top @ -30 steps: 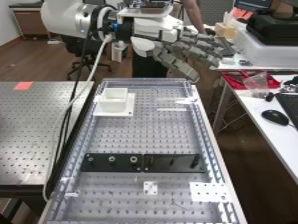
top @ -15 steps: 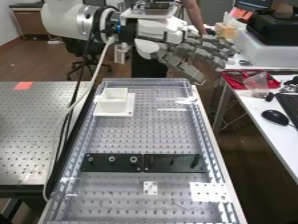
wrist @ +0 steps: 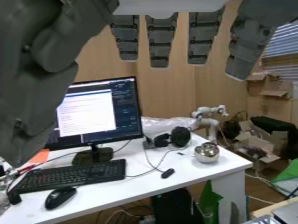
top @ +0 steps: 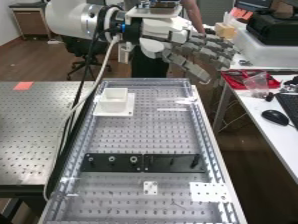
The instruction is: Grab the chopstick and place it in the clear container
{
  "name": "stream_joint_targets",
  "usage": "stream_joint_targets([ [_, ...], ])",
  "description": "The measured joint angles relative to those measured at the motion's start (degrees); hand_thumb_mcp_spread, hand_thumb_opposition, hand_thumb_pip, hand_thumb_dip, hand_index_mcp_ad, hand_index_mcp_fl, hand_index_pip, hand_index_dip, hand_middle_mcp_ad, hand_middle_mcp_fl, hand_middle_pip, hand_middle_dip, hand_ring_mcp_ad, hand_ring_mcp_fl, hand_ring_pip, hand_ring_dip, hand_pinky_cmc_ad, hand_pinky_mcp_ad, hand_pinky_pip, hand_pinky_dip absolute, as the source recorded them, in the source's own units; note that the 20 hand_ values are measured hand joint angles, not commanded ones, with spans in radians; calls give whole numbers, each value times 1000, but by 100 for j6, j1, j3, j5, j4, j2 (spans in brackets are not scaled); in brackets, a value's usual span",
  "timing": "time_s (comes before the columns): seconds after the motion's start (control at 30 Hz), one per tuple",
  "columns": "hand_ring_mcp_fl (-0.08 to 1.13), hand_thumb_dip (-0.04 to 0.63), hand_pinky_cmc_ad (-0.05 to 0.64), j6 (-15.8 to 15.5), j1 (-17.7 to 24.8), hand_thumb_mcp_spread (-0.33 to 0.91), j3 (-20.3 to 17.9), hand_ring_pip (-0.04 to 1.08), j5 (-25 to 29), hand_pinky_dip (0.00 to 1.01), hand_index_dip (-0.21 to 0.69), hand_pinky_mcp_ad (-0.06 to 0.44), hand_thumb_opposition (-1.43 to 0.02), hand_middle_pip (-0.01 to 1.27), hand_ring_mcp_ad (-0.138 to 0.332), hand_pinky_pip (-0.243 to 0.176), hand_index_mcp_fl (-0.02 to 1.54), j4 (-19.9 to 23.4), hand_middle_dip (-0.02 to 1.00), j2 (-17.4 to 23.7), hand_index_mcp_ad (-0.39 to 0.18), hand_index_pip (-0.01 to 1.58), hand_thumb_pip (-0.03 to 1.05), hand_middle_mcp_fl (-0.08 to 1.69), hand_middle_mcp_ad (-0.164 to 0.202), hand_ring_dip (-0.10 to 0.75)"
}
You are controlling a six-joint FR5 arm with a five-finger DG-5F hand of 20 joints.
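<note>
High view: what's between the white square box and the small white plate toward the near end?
Two dark bars, end to end, with perforated benchtop between them and the box. High view shows it.

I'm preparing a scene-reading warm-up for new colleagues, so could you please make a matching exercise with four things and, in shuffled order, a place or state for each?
Things
1. Hand
2. White box
3. Black plates
4. Computer mouse

Places or states
A. End to end across the bench
B. Beside the keyboard on the white desk
C. Open, holding nothing
D. On a white base toward the bench's far end

Right pairs: 1-C, 2-D, 3-A, 4-B
</note>
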Motion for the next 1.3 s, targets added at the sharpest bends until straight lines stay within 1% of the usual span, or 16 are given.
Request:
stream_joint_targets([
  [0.17,7,3,475,-48,7,0,4,96,-24,206,192,361,-819,138,176,-124,21,18,297,5,-75,73,646,9,51,166],
  [0.2,7,14,475,-50,5,2,5,96,-10,206,188,361,-824,138,176,-124,21,22,297,6,-73,70,646,9,56,166],
  [0.33,7,12,475,-9,3,0,0,96,-23,206,187,365,-836,138,182,-124,21,30,297,0,-77,68,646,7,54,166],
  [0.37,7,12,475,1,2,0,-3,96,-24,206,187,363,-836,138,182,-124,21,25,297,-7,-72,68,646,7,61,166],
  [0.43,7,12,475,10,5,0,-2,96,-68,206,187,370,-836,138,178,-124,21,20,297,-15,-72,68,646,7,61,166],
  [0.47,7,12,475,18,5,0,-1,96,-79,206,187,372,-834,138,178,-124,21,17,297,-20,-79,68,646,7,54,166],
  [0.5,7,12,475,23,6,0,1,96,-75,206,187,372,-834,138,178,-124,21,16,297,-24,-72,68,646,7,61,166],
  [0.73,7,17,475,-3,28,0,60,96,-33,206,185,370,-836,138,178,-124,21,-15,297,-31,-72,68,646,7,58,166],
  [1.07,7,17,475,24,38,0,53,96,-28,206,185,374,-852,138,182,-124,21,8,297,-34,-73,72,646,10,63,166],
  [1.13,7,17,475,22,35,0,52,96,-33,206,185,370,-852,138,178,-124,21,21,297,-38,-70,72,646,7,59,166],
  [1.2,7,30,475,16,34,0,61,96,-82,206,188,370,-852,138,176,-124,21,35,297,-51,-70,72,646,7,63,166],
  [1.3,7,30,475,6,40,0,74,96,-82,206,188,370,-852,138,176,-124,21,38,297,-66,-70,72,646,7,65,166],
])
